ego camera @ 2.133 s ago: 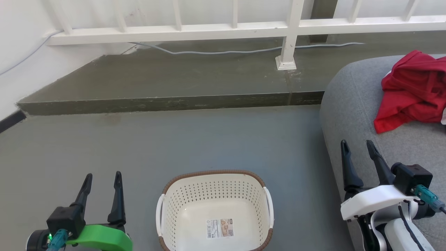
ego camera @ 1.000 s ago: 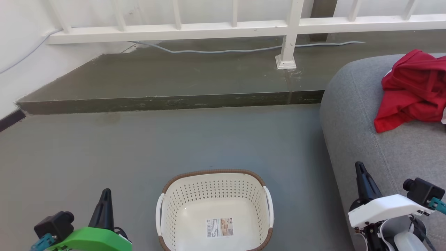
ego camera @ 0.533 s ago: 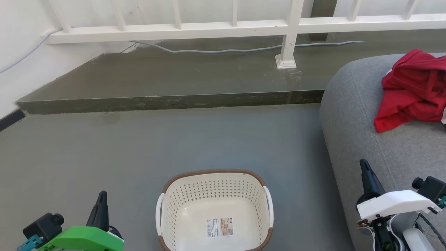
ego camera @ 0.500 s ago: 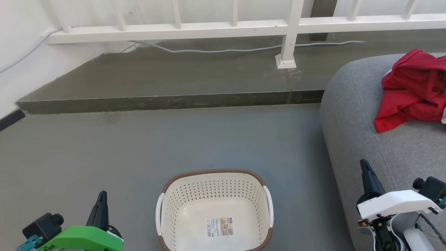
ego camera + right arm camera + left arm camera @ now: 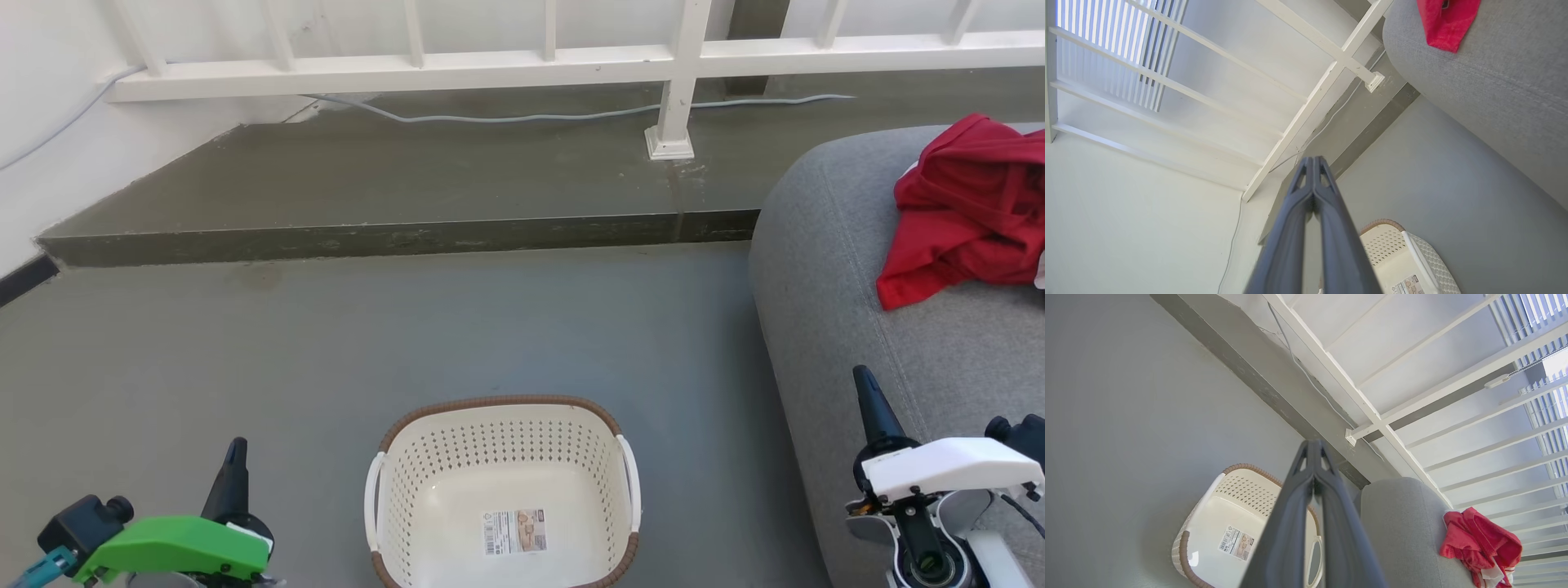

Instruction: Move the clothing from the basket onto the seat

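The cream basket (image 5: 384,490) with a brown rim stands on the floor at the bottom centre, holding just a label sticker (image 5: 514,533) on its floor. The red clothing (image 5: 971,212) lies crumpled on the grey seat (image 5: 833,269) at the right. My left gripper (image 5: 236,447) is at the lower left beside the basket, shut and holding nothing. My right gripper (image 5: 862,377) is at the lower right over the seat's front corner, also shut and holding nothing. In the left wrist view the shut fingers (image 5: 1313,447) rise in front of the basket (image 5: 1208,514) and the seat's edge.
A raised concrete step (image 5: 392,237) runs across the far side, with a white railing (image 5: 539,65) and its post (image 5: 673,131) on it. A grey cable (image 5: 522,118) trails along the step. A white wall (image 5: 41,139) closes the left side. Open grey floor (image 5: 457,327) separates basket from step.
Both grippers went from open to shut two seconds ago. Since then both arms have rolled and sunk a little lower. Basket and clothing have not moved.
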You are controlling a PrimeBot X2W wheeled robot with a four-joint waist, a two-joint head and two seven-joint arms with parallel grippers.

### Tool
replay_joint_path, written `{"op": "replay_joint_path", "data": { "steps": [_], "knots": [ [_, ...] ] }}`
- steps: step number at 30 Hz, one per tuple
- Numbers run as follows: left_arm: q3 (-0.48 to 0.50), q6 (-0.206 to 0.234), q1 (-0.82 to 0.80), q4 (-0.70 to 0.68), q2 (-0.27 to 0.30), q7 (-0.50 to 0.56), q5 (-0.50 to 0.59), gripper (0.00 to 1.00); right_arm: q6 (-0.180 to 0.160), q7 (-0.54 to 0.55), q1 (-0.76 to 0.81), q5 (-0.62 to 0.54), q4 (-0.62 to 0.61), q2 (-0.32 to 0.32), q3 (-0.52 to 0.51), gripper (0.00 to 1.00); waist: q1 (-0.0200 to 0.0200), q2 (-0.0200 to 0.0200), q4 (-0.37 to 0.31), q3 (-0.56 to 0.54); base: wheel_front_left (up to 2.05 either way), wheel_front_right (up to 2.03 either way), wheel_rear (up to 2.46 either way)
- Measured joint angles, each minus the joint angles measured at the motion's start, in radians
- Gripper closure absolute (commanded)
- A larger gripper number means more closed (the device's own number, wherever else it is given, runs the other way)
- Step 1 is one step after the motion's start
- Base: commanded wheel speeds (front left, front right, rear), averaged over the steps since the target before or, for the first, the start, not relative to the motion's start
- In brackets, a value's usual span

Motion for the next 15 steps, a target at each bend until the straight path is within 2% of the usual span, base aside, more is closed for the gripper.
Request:
{"op": "replay_joint_path", "data": {
  "steps": [15],
  "knots": [
    [0.05,-0.031,-0.033,0.026,-0.012,0.044,-0.175,1.0,0.04,0.039,-0.026,0.187,0.027,0.009,-0.044,1.0,0.0,0.0,0.0,0.001,0.0,0.0,0.0]
  ]
}}
